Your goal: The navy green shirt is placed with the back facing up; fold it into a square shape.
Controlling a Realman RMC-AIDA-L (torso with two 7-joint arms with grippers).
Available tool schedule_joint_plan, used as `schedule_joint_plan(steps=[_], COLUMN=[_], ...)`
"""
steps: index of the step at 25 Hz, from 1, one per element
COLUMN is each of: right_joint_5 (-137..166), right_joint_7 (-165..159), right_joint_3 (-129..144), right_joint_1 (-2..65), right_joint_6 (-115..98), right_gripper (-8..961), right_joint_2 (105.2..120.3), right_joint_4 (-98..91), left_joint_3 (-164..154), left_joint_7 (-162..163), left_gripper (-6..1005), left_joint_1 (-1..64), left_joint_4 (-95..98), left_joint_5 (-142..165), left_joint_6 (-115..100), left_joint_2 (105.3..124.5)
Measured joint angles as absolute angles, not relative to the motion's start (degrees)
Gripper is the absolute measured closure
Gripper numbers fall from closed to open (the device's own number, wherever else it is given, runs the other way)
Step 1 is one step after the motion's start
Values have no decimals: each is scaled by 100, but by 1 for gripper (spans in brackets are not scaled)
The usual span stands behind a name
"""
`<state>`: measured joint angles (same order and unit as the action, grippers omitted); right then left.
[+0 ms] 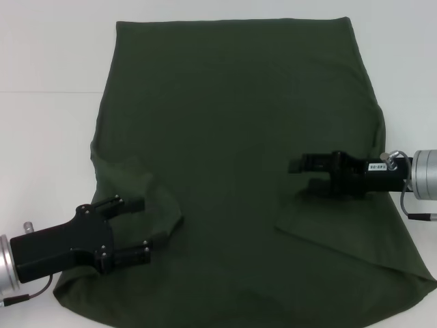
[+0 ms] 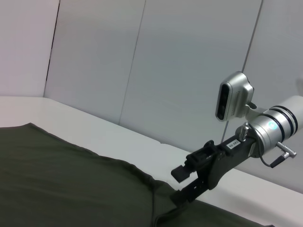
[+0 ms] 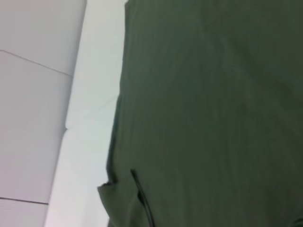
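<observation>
On the white counter (image 1: 41, 61), head view: navy green shirt (image 1: 232, 137) spread flat; left pincer (image 1: 136, 229) spread at near-left sleeve, right pincer (image 1: 295, 175) over right side, wide open. L wrist: right pincer (image 2: 177, 186) above shirt. R wrist: shirt only.

Olive shirt (image 1: 232, 137) flat, sleeves folded inward.

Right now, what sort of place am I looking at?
Probably a robot lab or test room: a plain white table, bare pale wall panels, and just a green shirt spread flat between the left gripper and the right gripper.
</observation>
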<state>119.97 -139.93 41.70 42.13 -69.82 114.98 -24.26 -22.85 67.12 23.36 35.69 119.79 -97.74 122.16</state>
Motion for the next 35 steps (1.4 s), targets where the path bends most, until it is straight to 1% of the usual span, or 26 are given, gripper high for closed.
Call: schedule_joint_plan(steps=[4,8,15,21,23,26,35], right_joint_5=[11996,11997,11554,10986,11015,11168,11909], right_joint_7=[-13920,-13901,-13018,-12946,-13038,-13081,-13245], right_joint_3=[4016,3922,2663,2202,2231,2288,2357], right_joint_1=[4204,4065,3169,2377,2310,2354,2965], right_joint_6=[-7082,-7150,-7764,-8131,-8132,-8055,-7182], right_gripper=[171,170,170,171,171,171,172], right_joint_2=[11494,11441,11366,11149,11140,11181,11227], right_joint_4=[-2426,-2432,-2654,-2598,-2573,-2443,-2057], left_joint_3=[-2285,-2284,-2286,-2285,-2285,-2287,-2303], left_joint_7=[6714,6715,6715,6722,6723,6724,6698], left_gripper=[122,122,122,122,122,122,122], left_joint_1=[2337,2332,2334,2347,2347,2347,2364], left_joint_4=[3565,3551,3541,3541,3541,3542,3542], left_joint_5=[11979,11979,11971,11966,11963,11962,11961], left_joint_6=[-9775,-9781,-9777,-9782,-9782,-9785,-9815], left_joint_2=[12212,12209,12208,12209,12219,12229,12234])
